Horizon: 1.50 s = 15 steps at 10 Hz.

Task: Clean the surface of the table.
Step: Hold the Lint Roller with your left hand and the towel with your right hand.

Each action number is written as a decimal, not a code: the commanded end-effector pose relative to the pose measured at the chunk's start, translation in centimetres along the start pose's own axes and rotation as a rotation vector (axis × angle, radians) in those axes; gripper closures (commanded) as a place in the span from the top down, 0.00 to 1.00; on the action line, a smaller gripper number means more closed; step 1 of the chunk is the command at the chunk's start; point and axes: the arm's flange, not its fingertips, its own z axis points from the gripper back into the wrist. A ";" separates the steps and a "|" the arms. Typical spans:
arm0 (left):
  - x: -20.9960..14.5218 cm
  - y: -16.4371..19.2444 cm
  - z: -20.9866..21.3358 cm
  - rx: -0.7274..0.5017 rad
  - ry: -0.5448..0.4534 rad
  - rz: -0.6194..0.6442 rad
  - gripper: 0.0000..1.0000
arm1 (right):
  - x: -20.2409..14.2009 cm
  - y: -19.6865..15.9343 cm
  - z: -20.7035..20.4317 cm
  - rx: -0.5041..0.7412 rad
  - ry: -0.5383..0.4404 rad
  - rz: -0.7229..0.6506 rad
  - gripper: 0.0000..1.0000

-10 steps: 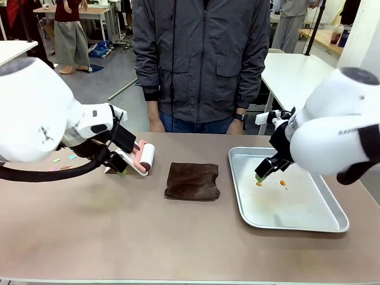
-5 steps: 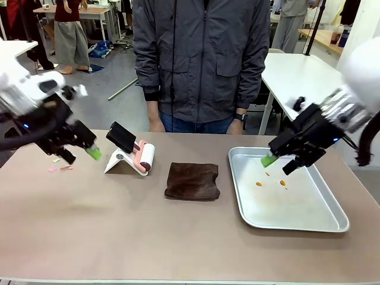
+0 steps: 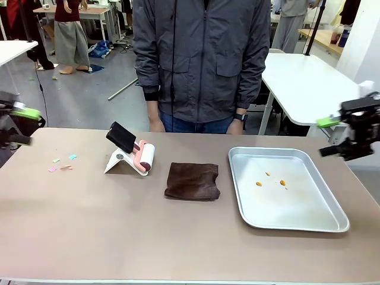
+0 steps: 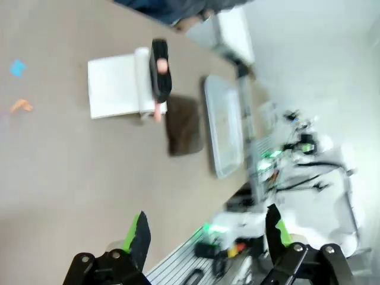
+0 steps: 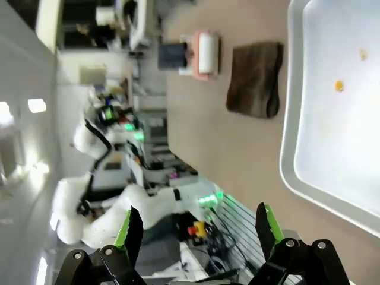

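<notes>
The wide matte brownish-taupe worktop [image 3: 119, 237] spreads beneath the dark brown folded cloth [image 3: 192, 181], with coloured paper scraps [image 3: 62, 164] lying well left of the cloth. The 2 arms have just swung away: left claw [image 3: 21, 126] far left of the cloth, right claw [image 3: 332, 136] far right, both gaping, empty. Wiping likely hasn't started.

A lint roller [image 3: 143, 158] with a black handle leans on a white stand [image 3: 116, 163], left of a folded brown cloth [image 3: 192, 181]. To the cloth's right, a metal tray [image 3: 297, 208] holds orange crumbs [image 3: 282, 182]. Coloured paper scraps [image 3: 62, 164] lie far left. A person [image 3: 202, 59] in a grey jacket stands behind.
</notes>
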 end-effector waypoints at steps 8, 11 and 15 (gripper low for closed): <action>-7.2 9.7 10.9 -0.284 -0.420 0.153 1.00 | -3.7 -11.3 13.2 0.190 -0.346 -0.187 1.00; -7.2 9.7 10.9 -0.284 -0.420 0.153 1.00 | -3.7 -11.3 13.2 0.190 -0.346 -0.187 1.00; -6.4 9.1 10.8 -0.230 -0.429 0.140 1.00 | -3.3 -10.4 12.3 0.093 -0.352 -0.194 1.00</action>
